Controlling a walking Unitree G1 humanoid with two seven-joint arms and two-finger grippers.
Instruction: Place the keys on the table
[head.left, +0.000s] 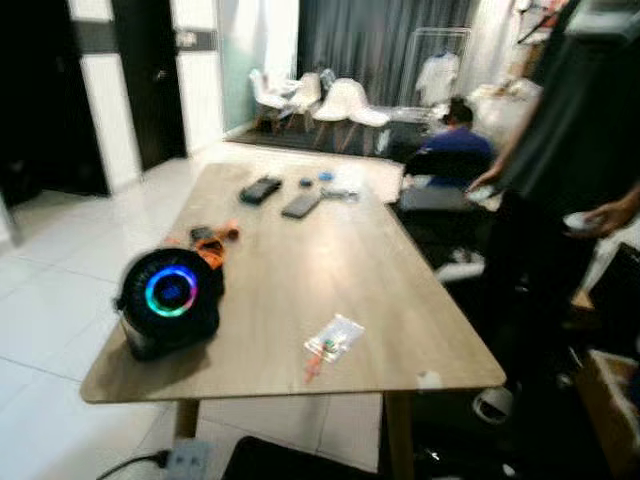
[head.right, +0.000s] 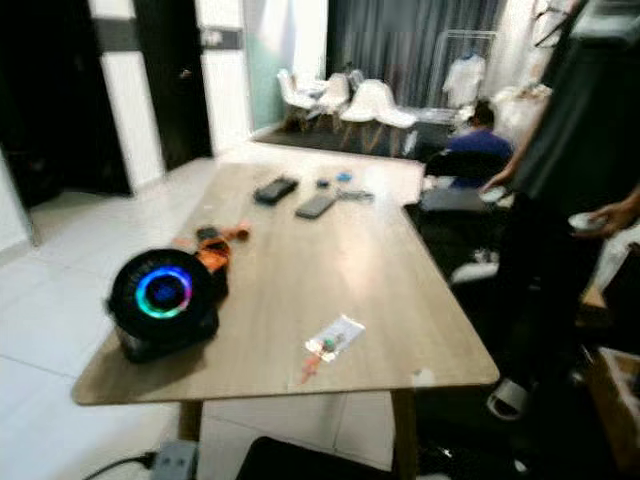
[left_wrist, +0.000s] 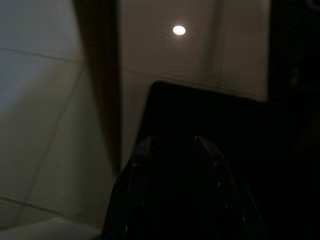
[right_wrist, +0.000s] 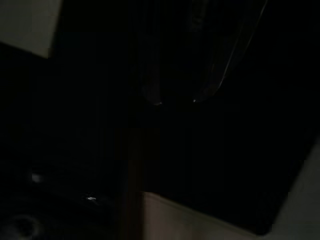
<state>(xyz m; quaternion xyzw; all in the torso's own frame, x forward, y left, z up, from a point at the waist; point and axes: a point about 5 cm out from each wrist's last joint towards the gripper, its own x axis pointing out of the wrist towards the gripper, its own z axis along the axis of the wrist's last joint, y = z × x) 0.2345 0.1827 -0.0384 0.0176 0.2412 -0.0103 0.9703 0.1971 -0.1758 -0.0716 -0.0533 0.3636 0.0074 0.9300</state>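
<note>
The surface (head.left: 350, 270) is pale wood with a smooth, matt finish, and the clear packet (head.left: 334, 338) near its front edge looks like glossy plastic film. The round black speaker (head.left: 168, 300) has a dull plastic shell around its glowing ring. The floor (head.left: 60, 300) is smooth white tile with a slight sheen, and in the left wrist view the left tool (left_wrist: 175, 150) has black fingers with faintly shiny edges.

White tile floor (head.left: 60, 300); white chairs (head.left: 340, 103).
</note>
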